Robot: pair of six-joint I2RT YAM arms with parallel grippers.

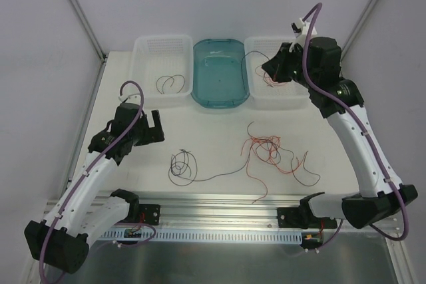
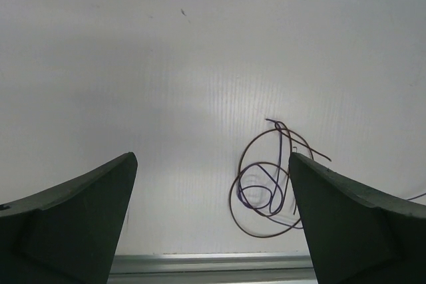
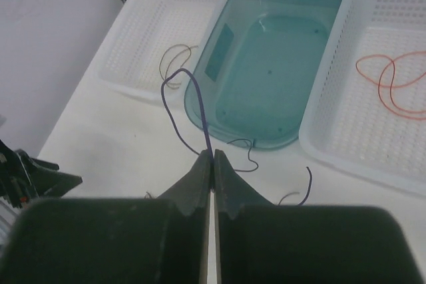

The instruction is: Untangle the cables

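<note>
Wire pinched in the right gripper, teal tray just ahead.

The right gripper (image 3: pixel 212 159) has its fingers pressed together on a thin blue-black cable (image 3: pixel 174 98), which arches up and leftward from the tips. The teal tray (image 3: pixel 286 71) lies just beyond them, between the left basket (image 3: pixel 136 44), which holds a brown wire, and the right basket (image 3: pixel 373 131), which holds red ones. I judge the tray to be this strand's place. The left gripper (image 2: pixel 213 161), fingers spread and empty, hovers over the dark tangle (image 2: pixel 265 179), which sits off-centre near the finger on the view's right. The red tangle (image 1: pixel 265 145) lies nearer the right arm.
</note>
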